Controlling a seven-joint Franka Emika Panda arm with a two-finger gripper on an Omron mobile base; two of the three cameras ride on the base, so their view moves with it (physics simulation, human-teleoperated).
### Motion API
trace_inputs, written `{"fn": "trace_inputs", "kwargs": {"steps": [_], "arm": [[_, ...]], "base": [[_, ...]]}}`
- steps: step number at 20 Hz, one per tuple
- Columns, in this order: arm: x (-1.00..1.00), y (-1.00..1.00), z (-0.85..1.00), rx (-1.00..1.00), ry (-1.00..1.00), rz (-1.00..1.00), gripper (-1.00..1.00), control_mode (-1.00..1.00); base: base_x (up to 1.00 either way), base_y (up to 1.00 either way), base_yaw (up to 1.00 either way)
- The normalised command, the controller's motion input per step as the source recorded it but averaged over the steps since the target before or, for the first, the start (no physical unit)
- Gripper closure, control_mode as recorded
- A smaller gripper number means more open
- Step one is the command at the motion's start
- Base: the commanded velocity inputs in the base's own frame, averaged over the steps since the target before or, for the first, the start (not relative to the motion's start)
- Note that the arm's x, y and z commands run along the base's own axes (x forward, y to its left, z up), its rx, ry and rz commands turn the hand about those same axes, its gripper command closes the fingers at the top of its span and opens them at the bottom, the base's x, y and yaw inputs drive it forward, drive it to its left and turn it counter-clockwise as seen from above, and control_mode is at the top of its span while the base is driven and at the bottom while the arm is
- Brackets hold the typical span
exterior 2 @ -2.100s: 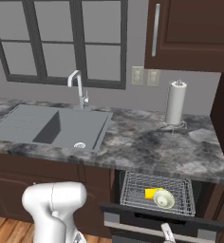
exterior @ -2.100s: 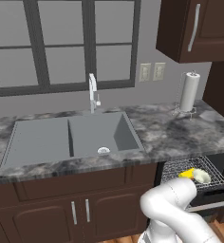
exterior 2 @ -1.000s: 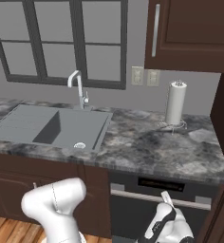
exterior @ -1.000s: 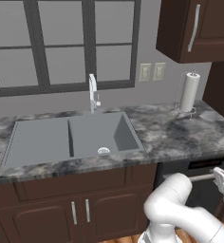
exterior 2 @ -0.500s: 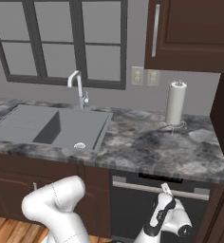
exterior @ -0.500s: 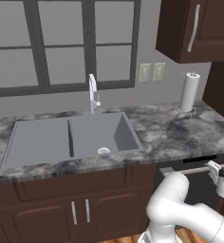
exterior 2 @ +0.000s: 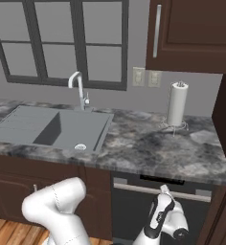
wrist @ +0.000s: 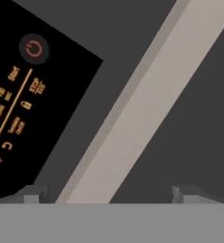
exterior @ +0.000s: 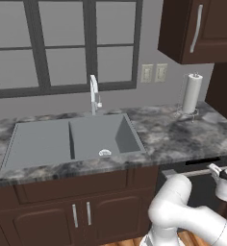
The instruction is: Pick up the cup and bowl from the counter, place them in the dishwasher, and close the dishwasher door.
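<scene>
The flat black dishwasher door (exterior 2: pixel 158 210) is seen shut, its silver bar handle (wrist: pixel 147 102) running seven to one o'clock between the spread fingers (wrist: pixel 33 192).

A paper-towel roll (exterior: pixel 192 93) stands far right; a faucet (exterior: pixel 94 93) rises behind the sink, under a window (exterior: pixel 62 43).

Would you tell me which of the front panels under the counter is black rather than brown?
The dishwasher door, right of the sink and directly before the gripper; it alone carries a long horizontal silver bar handle.
</scene>
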Motion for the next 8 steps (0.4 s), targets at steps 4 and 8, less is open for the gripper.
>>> {"fn": "trace_inputs", "kwargs": {"steps": [4, 8], "arm": [[0.84, -0.05, -0.61, 0.0, 0.0, 0.0, -1.0, -1.0], [0.94, -0.06, -0.48, 0.01, 0.05, 0.0, -1.0, -1.0]], "base": [[0.0, 0.0, 0.0], [0.0, 0.0, 0.0]]}}
